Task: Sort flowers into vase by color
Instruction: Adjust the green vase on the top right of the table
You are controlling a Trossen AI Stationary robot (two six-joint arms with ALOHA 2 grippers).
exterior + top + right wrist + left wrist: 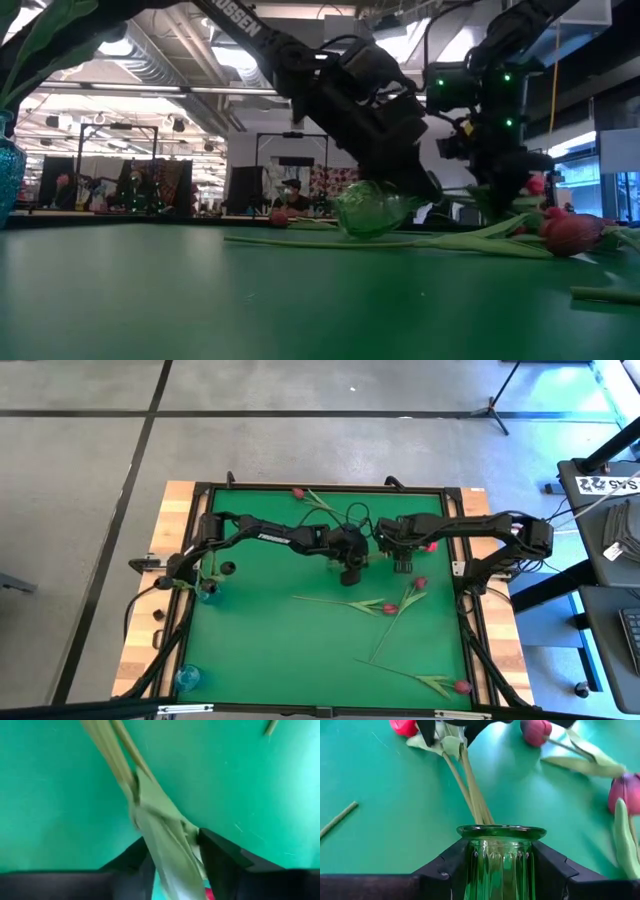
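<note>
The flowers you are loading now are a small bunch, their stems running from the top of the left wrist picture down into the mouth of the green glass vase, with leaves pinched between the dark fingers at the bottom of the right wrist picture. The right gripper is clamped on that bunch of leaves and stem near a red head, so keep the grip steady and feed along the line of the stems rather than across them, or the thin stems will bow and spring off the rim. The left gripper is closed around the vase body, holding it tipped on its side near the middle of the low view; hold it still and keep the mouth aimed at the incoming stems. In the overhead view both grippers meet at upper centre of the green table, left and right just beside each other, so mind the wrists touching. Check that the heads match the colour meant for this vase. Other tulips wait right of centre, at the lower right and the top edge. Two blue vases stand at the left and lower left.
</note>
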